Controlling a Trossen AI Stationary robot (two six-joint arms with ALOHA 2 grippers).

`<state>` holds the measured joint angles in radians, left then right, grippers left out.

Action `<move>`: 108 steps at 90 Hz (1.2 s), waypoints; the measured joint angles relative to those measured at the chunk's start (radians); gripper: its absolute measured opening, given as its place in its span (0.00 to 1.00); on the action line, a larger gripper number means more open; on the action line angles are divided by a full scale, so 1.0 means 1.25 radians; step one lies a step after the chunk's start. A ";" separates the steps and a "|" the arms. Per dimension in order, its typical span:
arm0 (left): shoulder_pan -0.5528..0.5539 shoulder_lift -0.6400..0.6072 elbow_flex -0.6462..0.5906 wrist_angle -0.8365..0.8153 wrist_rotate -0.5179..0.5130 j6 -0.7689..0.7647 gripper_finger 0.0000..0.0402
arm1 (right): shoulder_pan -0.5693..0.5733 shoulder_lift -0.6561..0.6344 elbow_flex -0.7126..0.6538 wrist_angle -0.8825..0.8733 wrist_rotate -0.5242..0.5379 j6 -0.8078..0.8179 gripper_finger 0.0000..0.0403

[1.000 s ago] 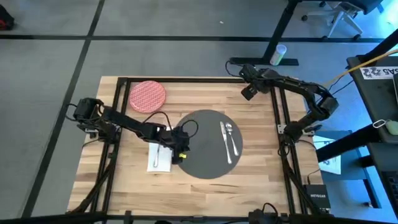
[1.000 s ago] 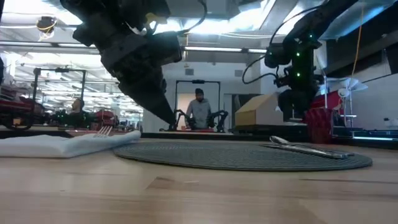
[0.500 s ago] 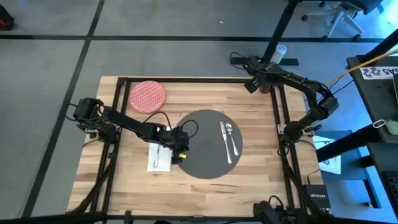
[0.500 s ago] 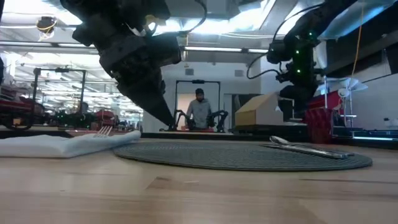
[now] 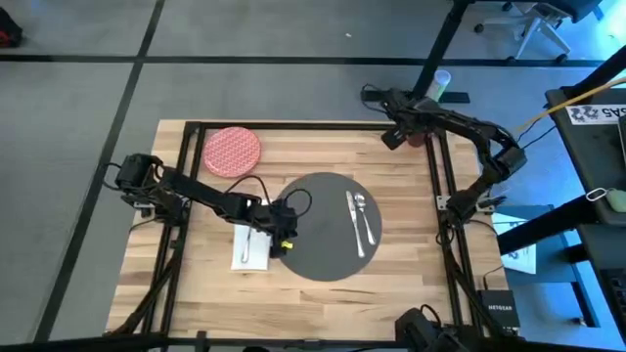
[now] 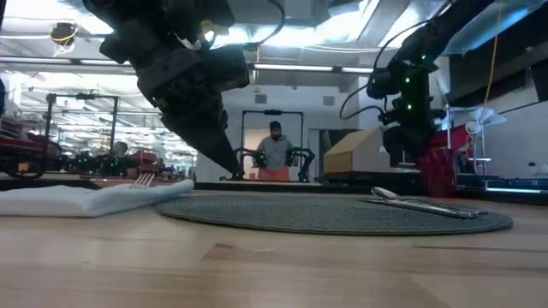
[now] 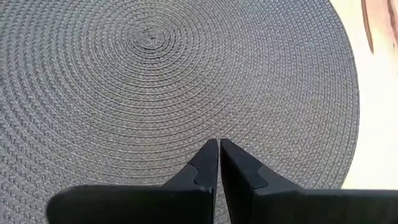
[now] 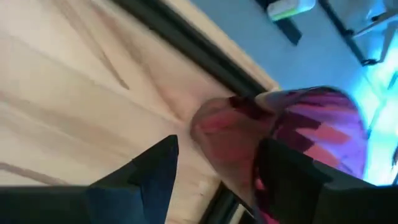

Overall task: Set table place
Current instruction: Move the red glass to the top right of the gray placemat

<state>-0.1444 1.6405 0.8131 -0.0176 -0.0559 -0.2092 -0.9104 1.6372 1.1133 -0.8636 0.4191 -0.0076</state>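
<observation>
High view: we are looking at the table (image 5: 323,303), with the dark grey mat (image 5: 323,230) lying at centre. Red plate (image 5: 232,151) is sitting upper left; napkin (image 5: 252,248) lower left. Our left gripper (image 7: 219,149), fingers pressed together, is hovering over the mat's left edge. Our right gripper (image 8: 214,162), fingers spread, is straddling the red cup (image 8: 236,134) at upper right.

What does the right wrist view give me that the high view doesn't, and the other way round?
Only the right wrist view: the red cup seen close, between the open right gripper fingers, tilted at the table's far right corner.

Only the high view: the whole layout, with the left gripper at the grey mat, napkin, red plate, knife and spoon.

Both: the wooden table and its black frame edge.
</observation>
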 joint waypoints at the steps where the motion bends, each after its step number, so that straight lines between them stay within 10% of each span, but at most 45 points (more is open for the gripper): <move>1: 0.000 0.000 0.000 0.000 0.000 0.000 0.00 | 0.000 0.004 0.000 0.000 -0.002 0.000 0.50; 39: 0.000 0.000 0.000 0.002 0.000 -0.008 0.00 | 0.001 0.051 -0.001 -0.003 -0.067 -0.087 0.03; 108: 0.000 0.001 0.000 -0.001 0.000 -0.027 0.00 | 0.242 -0.003 -0.002 -0.042 -0.372 -0.097 0.00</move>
<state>-0.1448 1.6417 0.8131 -0.0189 -0.0555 -0.2428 -0.6083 1.6333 1.1114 -0.9164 -0.0458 -0.1287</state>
